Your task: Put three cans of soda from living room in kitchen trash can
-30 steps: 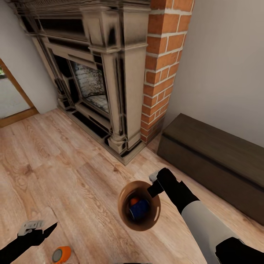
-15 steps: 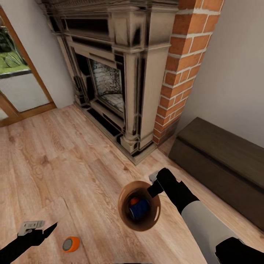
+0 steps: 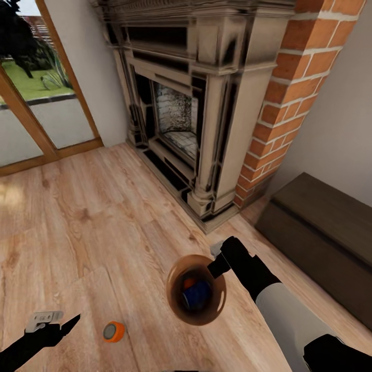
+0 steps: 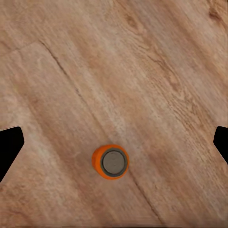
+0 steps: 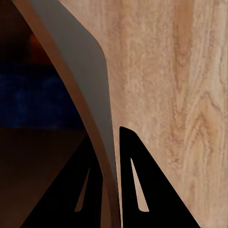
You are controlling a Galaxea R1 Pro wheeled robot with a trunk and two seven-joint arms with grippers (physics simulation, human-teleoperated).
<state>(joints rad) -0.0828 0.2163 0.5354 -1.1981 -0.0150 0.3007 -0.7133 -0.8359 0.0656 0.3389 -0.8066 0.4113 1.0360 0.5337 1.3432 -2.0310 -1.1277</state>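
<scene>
My right gripper (image 3: pixel 217 264) is shut on the rim of the tash can (image 3: pixel 173 281), holding it above the living room floor. A blue can of soda (image 3: pixel 197 294) and an orange one (image 3: pixel 189 283) lie in its brown-copper inside. The right wrist view shows the two fingers (image 5: pixel 135 185) pinching the pale wall (image 5: pixel 80 61), with the blue can (image 5: pixel 38 95) dark inside. A third can of soda (image 3: pixel 113 331), orange with a grey top, stands upright on the planks. My left gripper (image 3: pixel 64 321) hangs open just left of it. In the left wrist view this can (image 4: pixel 110 162) lies between the wide-spread jaws.
A stone fireplace (image 3: pixel 206 103) with a brick column (image 3: pixel 289 93) rises ahead. A dark low bench (image 3: pixel 320 232) stands against the right wall. Wood-framed glass doors (image 3: pixel 31 103) are at the far left. Pale plank floor (image 3: pixel 93 232) spreads between them.
The camera has swung, so fireplace and bench sit further right and the glass doors have come into view. The floor can now shows higher and further right. Both arms keep their pose.
</scene>
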